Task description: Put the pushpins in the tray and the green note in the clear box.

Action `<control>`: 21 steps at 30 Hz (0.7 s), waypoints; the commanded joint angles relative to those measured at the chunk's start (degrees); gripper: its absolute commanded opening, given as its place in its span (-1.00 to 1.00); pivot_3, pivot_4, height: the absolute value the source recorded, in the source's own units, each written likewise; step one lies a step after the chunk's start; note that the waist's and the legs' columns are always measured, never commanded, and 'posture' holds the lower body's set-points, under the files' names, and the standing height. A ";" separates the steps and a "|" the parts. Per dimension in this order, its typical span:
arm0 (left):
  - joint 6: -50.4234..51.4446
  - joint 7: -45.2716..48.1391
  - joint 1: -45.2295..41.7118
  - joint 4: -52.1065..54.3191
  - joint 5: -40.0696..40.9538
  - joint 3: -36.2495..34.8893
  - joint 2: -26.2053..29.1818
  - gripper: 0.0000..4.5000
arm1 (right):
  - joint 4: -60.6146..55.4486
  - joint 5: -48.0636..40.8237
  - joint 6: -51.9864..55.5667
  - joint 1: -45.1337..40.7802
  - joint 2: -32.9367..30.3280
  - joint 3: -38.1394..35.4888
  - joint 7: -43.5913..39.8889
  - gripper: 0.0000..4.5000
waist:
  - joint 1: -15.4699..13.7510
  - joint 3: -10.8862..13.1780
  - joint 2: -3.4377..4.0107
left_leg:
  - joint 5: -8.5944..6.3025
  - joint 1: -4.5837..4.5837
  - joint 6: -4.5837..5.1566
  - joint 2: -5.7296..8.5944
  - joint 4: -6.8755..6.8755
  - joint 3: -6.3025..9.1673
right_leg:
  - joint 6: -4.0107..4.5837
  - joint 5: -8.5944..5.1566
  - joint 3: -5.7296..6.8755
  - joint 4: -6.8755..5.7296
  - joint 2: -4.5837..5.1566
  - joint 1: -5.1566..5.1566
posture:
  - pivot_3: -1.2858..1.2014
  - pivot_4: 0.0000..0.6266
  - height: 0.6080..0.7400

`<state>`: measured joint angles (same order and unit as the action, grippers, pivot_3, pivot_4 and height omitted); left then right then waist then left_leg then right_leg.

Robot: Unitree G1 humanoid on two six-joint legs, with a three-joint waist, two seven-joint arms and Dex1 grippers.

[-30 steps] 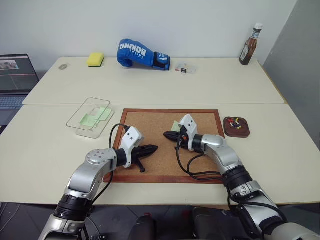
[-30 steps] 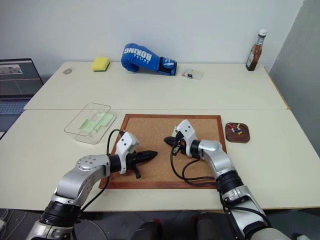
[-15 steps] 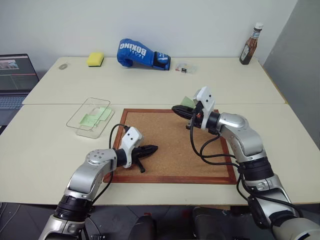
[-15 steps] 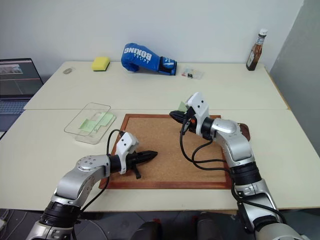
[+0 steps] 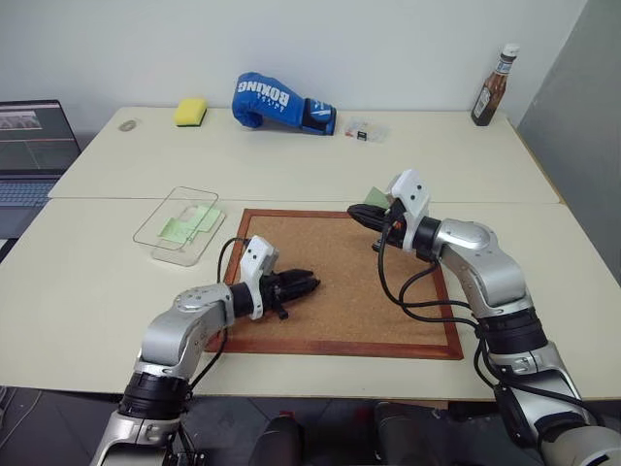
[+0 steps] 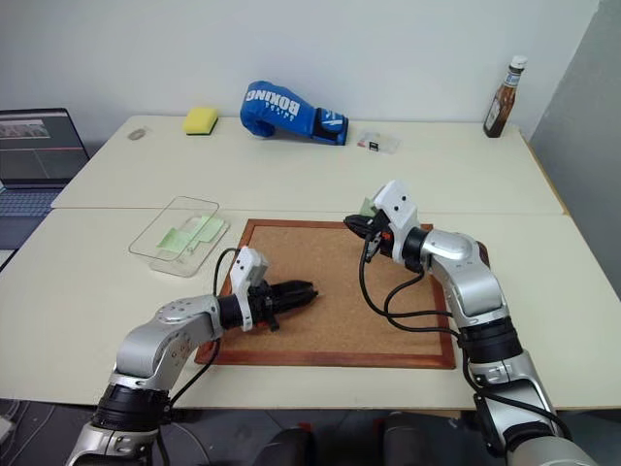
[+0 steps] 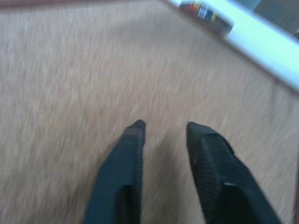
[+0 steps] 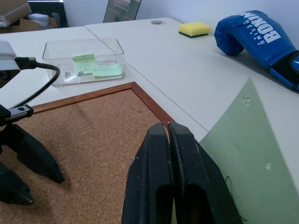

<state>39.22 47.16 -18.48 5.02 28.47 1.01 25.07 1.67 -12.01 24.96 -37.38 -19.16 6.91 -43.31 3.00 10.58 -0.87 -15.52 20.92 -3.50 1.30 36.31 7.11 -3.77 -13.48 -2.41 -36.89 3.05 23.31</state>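
Note:
My right gripper (image 5: 357, 214) hangs above the far edge of the corkboard (image 5: 330, 267), shut on one edge of the green note (image 8: 243, 140). The note (image 5: 374, 197) sticks up behind the fingers, clear of the board. My left gripper (image 7: 163, 125) is open just above the cork near the front left, with nothing between its fingers (image 5: 309, 283). The clear box (image 5: 179, 225) sits left of the board with pale green notes inside. In the left wrist view the dark tray (image 7: 205, 13) lies past the board's right edge, with coloured pushpins in it. My right forearm covers the tray in the head views.
Along the far table stand a blue boxing glove (image 5: 281, 100), a yellow sponge (image 5: 190, 112), a small clear case (image 5: 365, 130) and a sauce bottle (image 5: 488, 92). A laptop (image 5: 34, 146) is at the far left.
My right gripper has lifted the green note off the cork and carried it up to the board's far edge. My left gripper has opened and risen slightly.

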 commanded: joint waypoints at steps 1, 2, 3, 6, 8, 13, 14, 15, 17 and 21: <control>3.16 -0.82 -2.65 3.09 5.13 -3.77 -0.59 0.10 | -3.99 2.30 -3.02 1.60 -2.71 2.21 -1.44 -1.00 | -0.06 0.02 -0.04 | 0.00 0.00 0.00 0.00 0.00 0.00 | 0.00 0.00 0.00 0.01 0.00 0.00 | 0.03 -0.52 1.00; 4.26 -0.58 -3.71 3.23 6.28 -4.39 -0.29 0.20 | -3.95 4.87 -6.28 2.72 -4.48 4.34 -2.57 -1.00 | -0.07 0.02 -0.04 | 0.00 0.01 0.00 0.00 -0.01 0.00 | 0.00 0.00 0.01 0.02 0.00 0.00 | 0.03 -0.52 1.00; 5.21 -0.28 -4.63 3.43 7.18 -4.79 0.12 0.28 | -3.81 6.76 -8.98 3.65 -5.91 5.97 -3.38 -1.00 | -0.06 0.03 -0.05 | 0.00 0.01 0.00 0.01 -0.01 0.00 | 0.00 0.00 0.01 0.02 0.00 0.00 | 0.03 -0.52 1.00; 8.05 1.51 -8.02 3.88 10.12 -5.75 1.93 0.53 | -2.75 9.56 -14.61 5.36 -8.28 8.45 -4.98 -1.00 | -0.04 0.09 -0.14 | 0.00 0.03 -0.01 0.02 -0.01 -0.02 | -0.01 -0.01 0.01 0.04 0.01 0.00 | 0.03 -0.52 1.00; 9.74 2.67 -10.82 3.65 11.99 -6.23 3.28 0.70 | -2.04 10.71 -17.70 5.73 -9.29 9.62 -6.27 -1.00 | -0.02 0.16 -0.18 | 0.00 0.03 -0.01 0.02 -0.01 -0.03 | -0.02 -0.01 0.00 0.03 0.01 0.01 | 0.03 -0.52 1.00; 6.80 7.98 -15.58 1.47 8.97 -1.61 6.76 0.99 | -0.32 13.06 -24.34 5.16 -10.13 11.91 -8.64 -1.00 | 0.25 0.19 -0.22 | 0.03 0.00 -0.07 0.00 0.00 -0.05 | -0.02 -0.01 -0.01 0.03 0.00 0.00 | 0.03 -0.52 1.00; 5.02 8.99 -16.27 0.71 6.99 0.26 7.38 0.99 | -0.34 13.45 -25.43 5.10 -10.23 12.27 -9.08 -1.00 | 0.25 0.19 -0.22 | 0.04 0.00 -0.08 0.00 0.00 -0.05 | -0.02 -0.01 0.00 0.03 -0.01 0.00 | 0.03 -0.52 1.00; 3.38 10.10 -16.84 -0.20 5.20 1.99 7.93 0.99 | -0.29 13.70 -26.21 5.00 -10.20 12.51 -9.45 -1.00 | 0.23 0.19 -0.22 | 0.04 0.00 -0.08 0.01 0.00 -0.05 | -0.02 -0.01 0.00 0.02 -0.01 0.00 | 0.03 -0.52 1.00; -1.58 13.52 -17.88 -2.23 1.33 5.68 8.80 0.99 | -0.49 14.03 -27.31 4.67 -10.10 13.04 -10.32 -1.00 | 0.17 0.19 -0.23 | 0.05 0.01 -0.10 0.02 0.00 -0.05 | -0.02 -0.01 -0.02 0.04 0.00 0.00 | 0.03 -0.52 1.00; -7.08 17.52 -20.20 -5.58 -1.99 8.67 8.57 0.99 | -0.88 14.15 -27.80 4.17 -9.65 13.34 -11.14 -1.00 | 0.08 0.22 -0.27 | 0.05 0.03 -0.10 0.02 0.00 -0.05 | -0.01 -0.01 -0.02 0.05 0.00 0.01 | 0.03 -0.52 1.00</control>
<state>35.51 62.63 -36.35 -0.15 27.91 9.34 33.49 2.59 2.25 -1.80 -31.92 -28.94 20.61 -53.81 3.08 10.80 -1.13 -15.47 20.95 -3.59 1.32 36.31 7.06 -3.78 -13.49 -2.43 -36.85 3.05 23.32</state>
